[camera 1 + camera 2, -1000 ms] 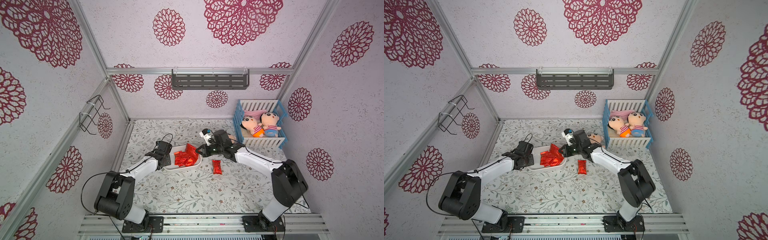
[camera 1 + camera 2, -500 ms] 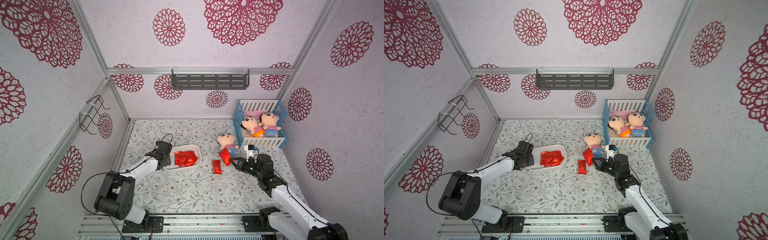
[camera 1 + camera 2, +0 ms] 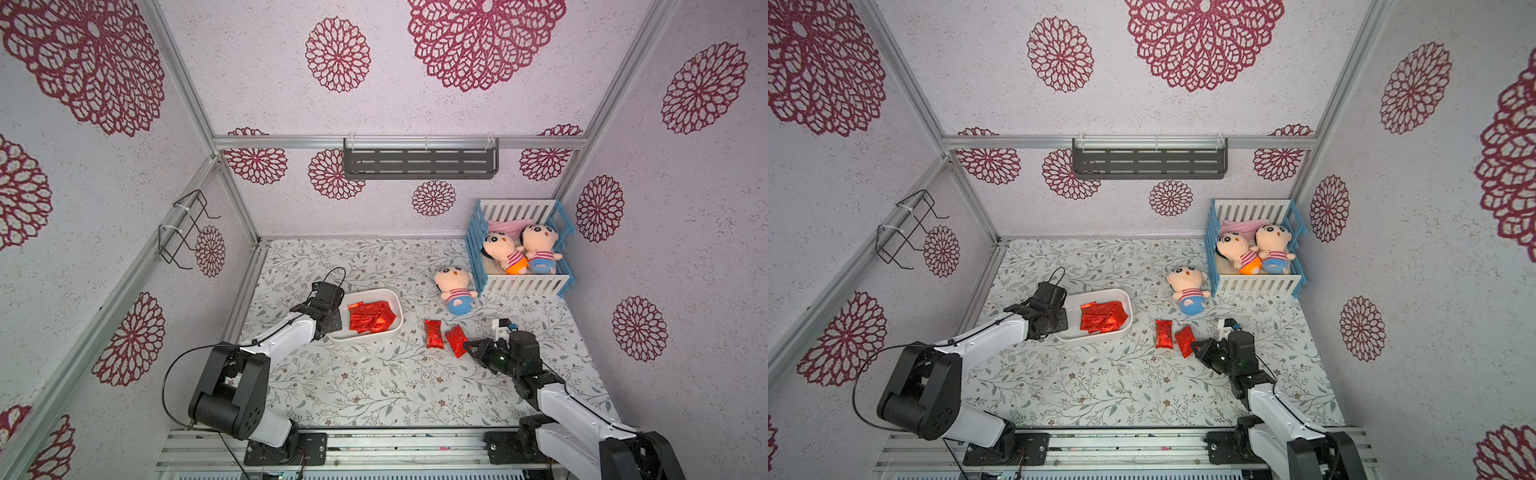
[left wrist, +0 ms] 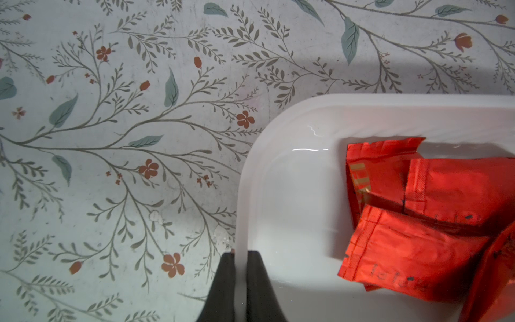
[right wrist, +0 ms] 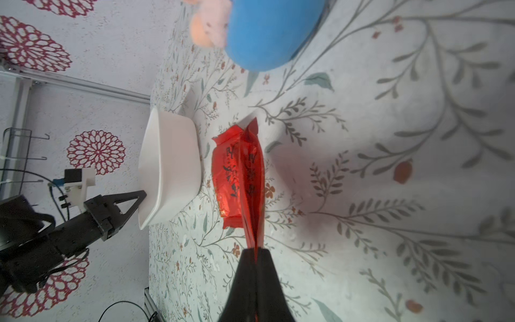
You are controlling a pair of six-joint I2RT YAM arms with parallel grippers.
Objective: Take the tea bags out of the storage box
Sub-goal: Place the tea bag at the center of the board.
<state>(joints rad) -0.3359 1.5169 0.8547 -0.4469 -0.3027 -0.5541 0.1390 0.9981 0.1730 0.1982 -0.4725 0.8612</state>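
Right claw (image 5: pixel 255 252): clamped on one end of a red foil tea bag (image 5: pixel 252 178), held edge-on and pointing away from the fingers. Cannot tell whether the far end touches the table (image 3: pixel 374 386).

Just beside it, toward the box: second tea bag (image 3: pixel 433 333) flat on the table, outside the box. Edges close together in both top views, overlapping in the right wrist view; contact not clear.

Beyond these, near the back: plush doll (image 3: pixel 455 289) on its back on the table, next to the blue-and-white crib (image 3: pixel 521 284) with two more dolls inside.

Left claw (image 4: pixel 241 255): closed on the rim of the storage box (image 4: pixel 278 117), one finger outside the wall, one inside.

Box white, shallow, resting on the table left of centre. Inside it: remaining tea bags (image 3: pixel 370 316) in an overlapping red pile toward the end away from the left claw. Count not clear.
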